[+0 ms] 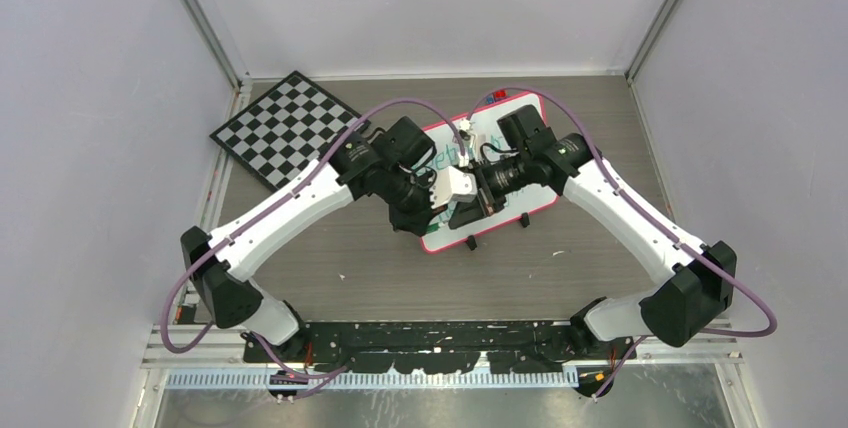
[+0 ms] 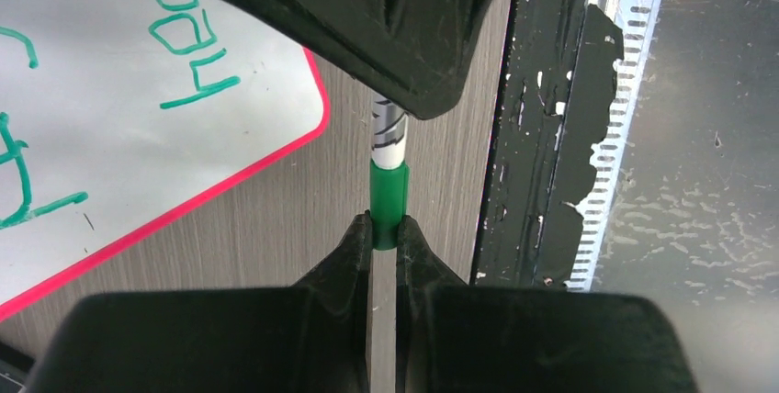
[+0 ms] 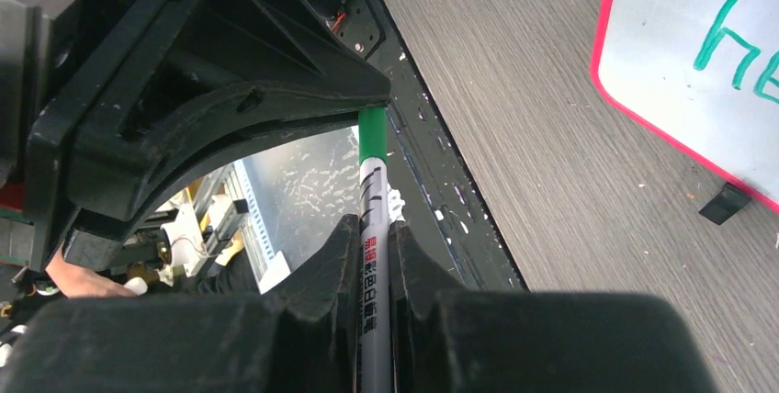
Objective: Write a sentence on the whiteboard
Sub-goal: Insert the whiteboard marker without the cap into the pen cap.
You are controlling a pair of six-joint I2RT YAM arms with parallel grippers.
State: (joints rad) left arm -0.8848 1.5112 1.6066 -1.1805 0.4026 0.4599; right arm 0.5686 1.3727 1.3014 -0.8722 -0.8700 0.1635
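The whiteboard (image 1: 503,210) lies flat on the grey wood-grain table (image 1: 400,278), and both arms meet above its near-left part. The left gripper (image 2: 386,232) is pinched tight on the green cap (image 2: 387,193) of a marker (image 3: 372,196). The right gripper (image 3: 374,232) is clamped on the marker's white printed barrel (image 2: 389,131) — cap and barrel sit in one line between the two sets of fingers. In the left wrist view the marker shows just beside the whiteboard's rounded corner and red-pink rim (image 2: 184,214). The sentence (image 2: 188,39) stands in green handwriting on the whiteboard's surface, only partly in view — letters reading "he" can be made out. A black-and-white chessboard (image 1: 285,128) lies left of the whiteboard, just apart from it.
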